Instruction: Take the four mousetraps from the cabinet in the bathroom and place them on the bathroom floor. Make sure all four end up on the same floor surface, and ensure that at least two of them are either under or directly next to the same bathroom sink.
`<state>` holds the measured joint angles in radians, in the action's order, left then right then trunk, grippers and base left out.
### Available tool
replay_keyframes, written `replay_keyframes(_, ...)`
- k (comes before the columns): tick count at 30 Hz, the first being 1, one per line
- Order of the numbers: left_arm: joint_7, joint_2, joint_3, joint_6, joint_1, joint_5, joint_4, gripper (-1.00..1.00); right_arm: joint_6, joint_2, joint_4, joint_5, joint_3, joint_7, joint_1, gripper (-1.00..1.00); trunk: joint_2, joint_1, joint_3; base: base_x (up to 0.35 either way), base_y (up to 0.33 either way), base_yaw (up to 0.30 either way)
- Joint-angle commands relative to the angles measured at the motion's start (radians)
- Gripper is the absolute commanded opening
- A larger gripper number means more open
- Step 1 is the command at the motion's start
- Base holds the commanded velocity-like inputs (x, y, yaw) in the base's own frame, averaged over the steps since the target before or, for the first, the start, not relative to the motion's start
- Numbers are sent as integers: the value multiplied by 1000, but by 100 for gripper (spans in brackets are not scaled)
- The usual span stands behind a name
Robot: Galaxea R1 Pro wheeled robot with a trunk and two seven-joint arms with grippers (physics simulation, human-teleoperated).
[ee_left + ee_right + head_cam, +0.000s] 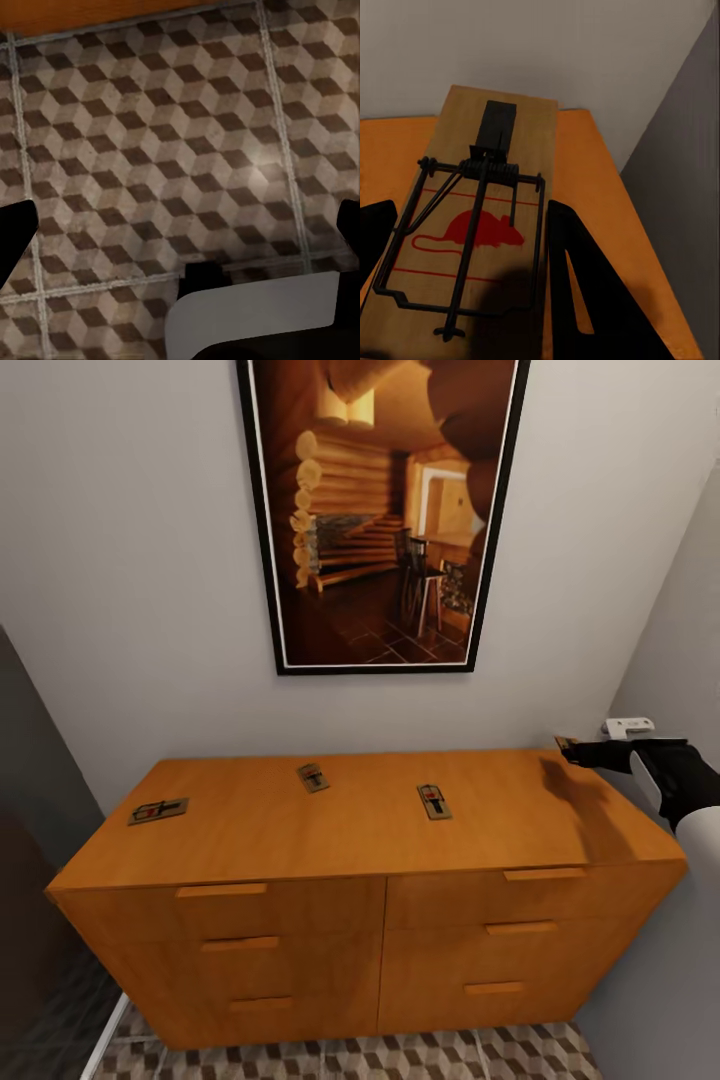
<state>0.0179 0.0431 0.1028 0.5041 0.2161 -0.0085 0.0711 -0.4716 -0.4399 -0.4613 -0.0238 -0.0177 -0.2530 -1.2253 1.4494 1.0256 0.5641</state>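
I have the right gripper (572, 746) clamped on one mousetrap (480, 217), held just above the cabinet's (380, 830) right end. Its long axis runs along the fingers, red mouse upward. I'd lift it level and swing clear before lowering to the floor (165, 150). Three other traps (434, 801) lie flat on the cabinet top. The left gripper's (180, 225) fingers stand apart over the tiles.

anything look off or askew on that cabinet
Nothing is damaged. Three mousetraps lie flat on the cabinet top, each turned a different way: left, middle, right. A fourth mousetrap sits in the right gripper, held above the cabinet's right end.
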Motion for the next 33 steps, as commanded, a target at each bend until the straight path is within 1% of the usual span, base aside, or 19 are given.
replay_keyframes(1,2,0,6,7,2,-1,4,100,-5,-1,-1,-2,-2,0,0,-100,1,-1,1,-307,0,0)
replay_keyframes(13,2,0,6,7,2,-1,4,100,0,2,17,-1,-3,2,0,-100,1,-1,1,-327,0,0)
replay_keyframes(21,2,0,6,7,2,-1,4,100,14,6,84,1,-4,0,0,-100,1,-1,1,-332,0,0)
replay_keyframes(33,2,0,6,7,2,-1,4,100,25,8,98,1,-4,0,0,-100,1,-1,1,-332,0,0)
